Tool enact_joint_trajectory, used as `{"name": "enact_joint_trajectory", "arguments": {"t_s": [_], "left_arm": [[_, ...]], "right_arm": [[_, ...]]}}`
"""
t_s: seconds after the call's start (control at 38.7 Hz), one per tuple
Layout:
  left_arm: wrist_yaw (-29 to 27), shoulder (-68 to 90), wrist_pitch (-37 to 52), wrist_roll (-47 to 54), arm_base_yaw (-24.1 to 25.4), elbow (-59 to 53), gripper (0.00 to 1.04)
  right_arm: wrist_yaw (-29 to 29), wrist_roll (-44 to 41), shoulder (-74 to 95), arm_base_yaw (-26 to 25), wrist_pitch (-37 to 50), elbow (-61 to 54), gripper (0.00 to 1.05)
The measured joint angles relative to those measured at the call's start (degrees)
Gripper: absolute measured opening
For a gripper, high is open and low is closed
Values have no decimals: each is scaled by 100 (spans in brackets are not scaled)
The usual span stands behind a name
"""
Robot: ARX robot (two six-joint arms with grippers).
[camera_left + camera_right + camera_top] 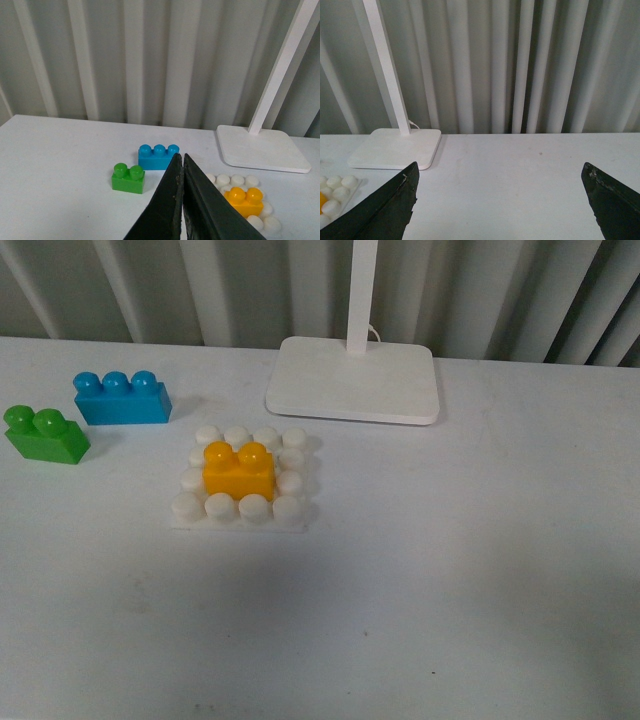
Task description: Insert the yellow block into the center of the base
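Observation:
The yellow block (238,470) stands upright on the middle studs of the white base (240,514), with white studs around it. Both also show in the left wrist view, the block (244,200) on the base (265,222). My left gripper (182,165) is shut and empty, raised above the table and apart from the block. My right gripper (500,172) is open and empty over bare table, well right of the base, whose corner (335,195) shows at that view's edge. Neither arm shows in the front view.
A blue three-stud brick (122,398) and a green two-stud brick (45,434) lie left of the base. A white lamp foot (352,380) with its post stands behind the base. A ribbed curtain backs the table.

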Motion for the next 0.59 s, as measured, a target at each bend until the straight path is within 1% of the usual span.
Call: {"name": "enact_joint_trajectory", "arguments": {"t_s": [0.54,0.59], "left_arm": [[0,-809,-809,0,0,0,4],[-4,-1073,-1137,2,0,2,4]], "right_arm": [[0,0,0,0,0,0,95],[0,0,0,0,0,0,95]]}}
